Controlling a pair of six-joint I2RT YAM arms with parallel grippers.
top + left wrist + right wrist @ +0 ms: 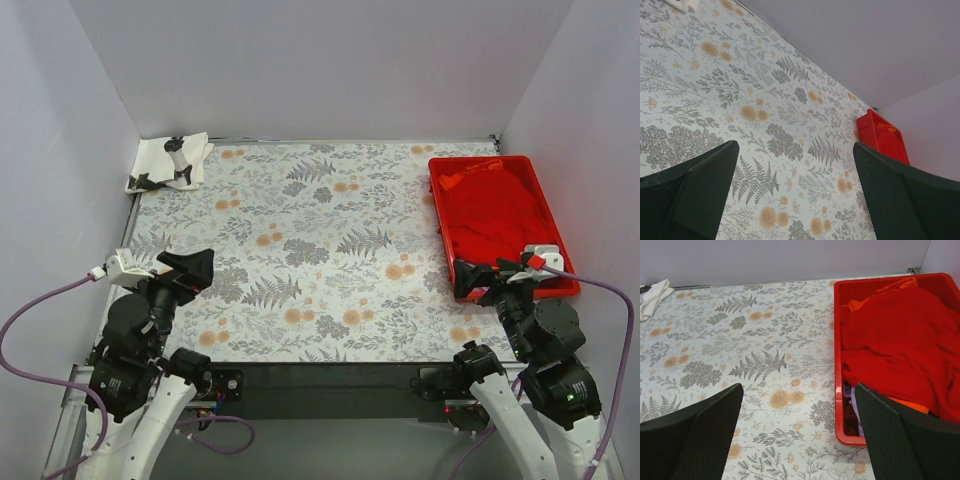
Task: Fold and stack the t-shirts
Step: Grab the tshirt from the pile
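Although one white shirt with black print lies folded in the far left corner of the table, most of the job seems left. The red shirt sits crumpled in the tray at the right, over an orange shirt and a lavender shirt (more may hide beneath). The left gripper and the right gripper hover spread wide, holding nothing, the right one just beside the tray.
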